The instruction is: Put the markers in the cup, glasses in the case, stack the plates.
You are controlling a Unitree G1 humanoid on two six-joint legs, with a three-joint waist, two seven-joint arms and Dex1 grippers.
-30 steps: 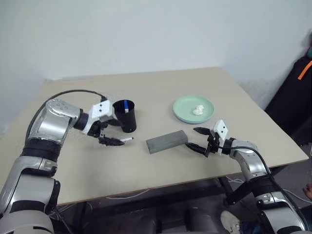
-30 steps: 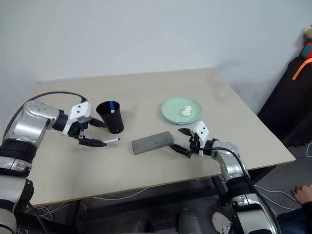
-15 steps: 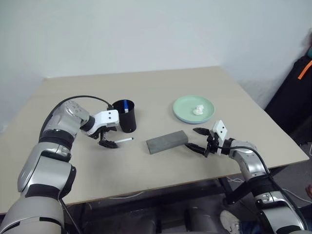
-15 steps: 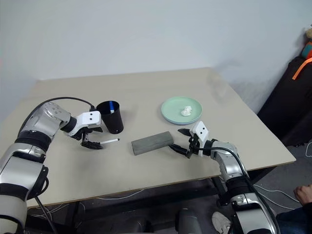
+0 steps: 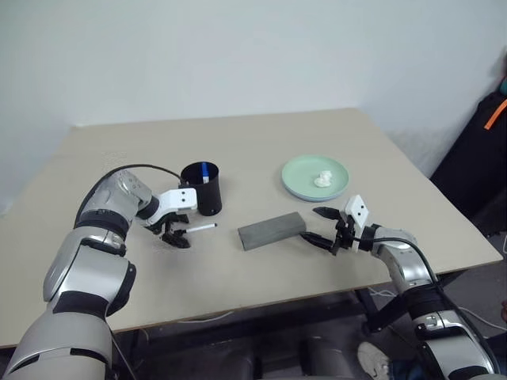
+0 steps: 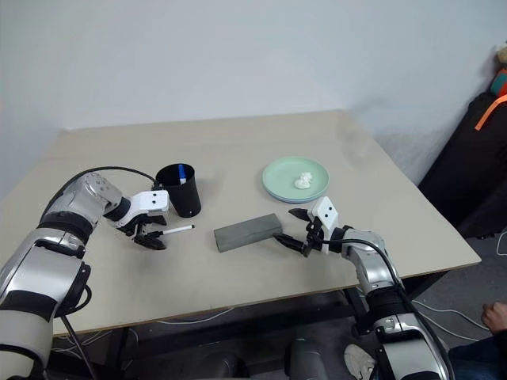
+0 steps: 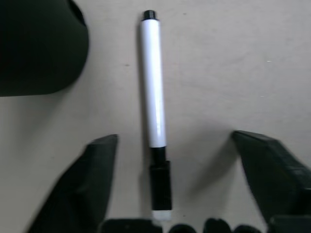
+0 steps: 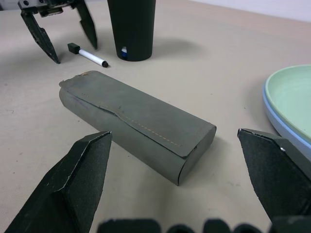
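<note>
- A plain pale wall backs a beige table [image 5: 261, 142], which carries everything the job needs within reach of both arms.
- The plates [image 5: 314, 176] sit toward the far right of the table — mint green on top of light blue, whose rim peeps out underneath in the right wrist view, so the stacking looks done; a small white lump [image 5: 322, 180] rests on the green one.
- The case [image 5: 271, 229] lies shut near the table's middle, between the two arms; the glasses are presumably inside, though the closed lid hides that.
- The right gripper [image 5: 325, 226] hovers just beside the case's right end, fingers spread wide and level with it, holding nothing — it seems parked there out of the other arm's way.
- The cup [image 5: 201, 188] stands upright left of the case, with the blue-capped marker [image 5: 204, 170] already poking up out of it.
- The left gripper [image 5: 177, 233] points steeply down at the table just in front of the cup, jaws apart and straddling the black-capped marker's cap end — placed so, I judge, to pinch it next.
- The black-capped marker [image 7: 152, 102] lies flat on the table beside the cup, not yet gripped.
</note>
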